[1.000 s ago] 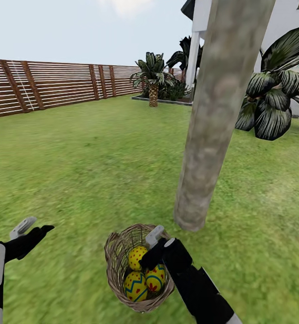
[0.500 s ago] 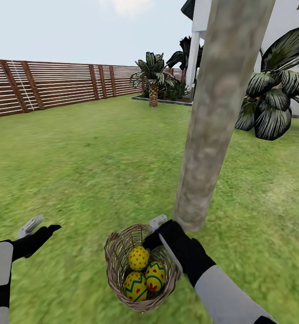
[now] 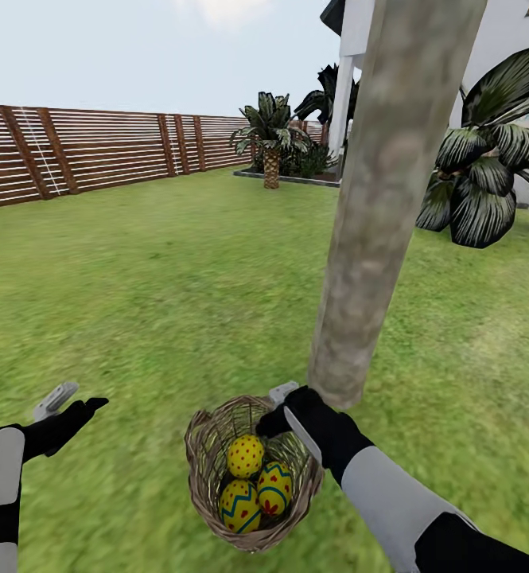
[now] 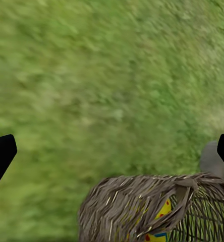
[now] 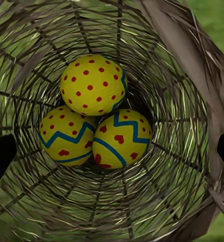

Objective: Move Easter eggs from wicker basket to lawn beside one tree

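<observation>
Three yellow Easter eggs lie together inside the wicker basket (image 3: 208, 446) on the lawn (image 3: 161, 302): a red-dotted one (image 3: 246, 455) and two with blue zigzags (image 3: 274, 487) (image 3: 239, 506). The basket stands just in front of the foot of the grey mottled tree (image 3: 371, 239). My right gripper (image 3: 276, 407) hangs open above the basket's far rim, with nothing between its fingers. In the right wrist view, the right gripper (image 5: 112, 154) looks straight down on the eggs (image 5: 93, 84) (image 5: 122, 138) (image 5: 66, 136). My left gripper (image 3: 73, 402) is open over grass left of the basket (image 4: 142, 206).
A brown slat fence (image 3: 97, 151) bounds the lawn at the far left. A small palm (image 3: 271, 139) and a white house (image 3: 519, 40) stand at the back. A low broad-leaved dark plant (image 3: 495, 167) grows right of the trunk. Open grass spreads all around the tree.
My right arm has swung and turned, carrying its gripper from just over the eggs up to the basket's far rim near the trunk. The left gripper has shifted slightly to the right.
</observation>
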Motion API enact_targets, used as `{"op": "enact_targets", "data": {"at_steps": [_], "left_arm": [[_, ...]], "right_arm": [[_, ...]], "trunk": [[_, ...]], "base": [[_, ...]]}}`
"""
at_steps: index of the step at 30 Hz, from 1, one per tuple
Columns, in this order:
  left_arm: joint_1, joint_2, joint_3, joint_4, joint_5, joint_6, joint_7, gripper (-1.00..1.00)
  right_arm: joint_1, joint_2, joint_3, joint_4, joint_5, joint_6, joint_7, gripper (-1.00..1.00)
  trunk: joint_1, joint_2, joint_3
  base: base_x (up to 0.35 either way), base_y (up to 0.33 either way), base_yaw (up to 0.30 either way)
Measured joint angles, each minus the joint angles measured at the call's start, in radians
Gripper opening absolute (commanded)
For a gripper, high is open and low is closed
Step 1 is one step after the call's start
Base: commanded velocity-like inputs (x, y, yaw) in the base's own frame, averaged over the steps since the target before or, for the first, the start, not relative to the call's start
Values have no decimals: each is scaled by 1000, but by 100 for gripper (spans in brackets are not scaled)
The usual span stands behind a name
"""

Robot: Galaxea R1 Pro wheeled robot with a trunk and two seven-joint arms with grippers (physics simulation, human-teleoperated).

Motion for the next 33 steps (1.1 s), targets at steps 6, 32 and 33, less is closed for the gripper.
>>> {"op": "enact_targets", "data": {"at_steps": [6,32,33], "left_arm": [[0,0,-1,1,0,-1,0,100],[-3,47,1,-6,3,-2,-5,100],[-4,47,1,-6,3,-1,-4,100]], "right_arm": [[1,0,0,22,-30,-71,-30,100],[1,0,92,18,-158,-150,-33,100],[1,0,99,20,-159,-166,-33,100]], "trunk": [[23,-42,-19],[123,-224,-100],[127,-231,-103]], "base": [[0,0,0],[0,0,0],[0,0,0]]}}
